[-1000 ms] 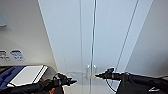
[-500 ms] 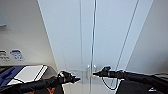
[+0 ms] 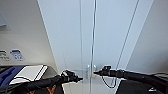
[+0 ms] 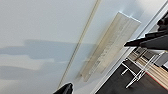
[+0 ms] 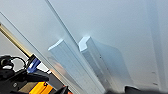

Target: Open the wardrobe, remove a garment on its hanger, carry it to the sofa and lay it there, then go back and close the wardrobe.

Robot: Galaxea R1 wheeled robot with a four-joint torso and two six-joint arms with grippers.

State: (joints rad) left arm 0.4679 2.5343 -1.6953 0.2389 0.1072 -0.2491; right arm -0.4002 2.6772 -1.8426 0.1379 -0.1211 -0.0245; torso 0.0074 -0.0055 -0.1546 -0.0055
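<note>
The left gripper at seven o'clock and the right gripper at five o'clock flank the handles; whether either's fingers are apart is unclear. Beyond, the wardrobe stands closed at twelve. No readable writing shows.

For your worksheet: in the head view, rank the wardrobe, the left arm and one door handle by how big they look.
1. The wardrobe, by far the largest.
2. The left arm; nearness to the camera inflates it.
3. The door handle, smallest.
</note>
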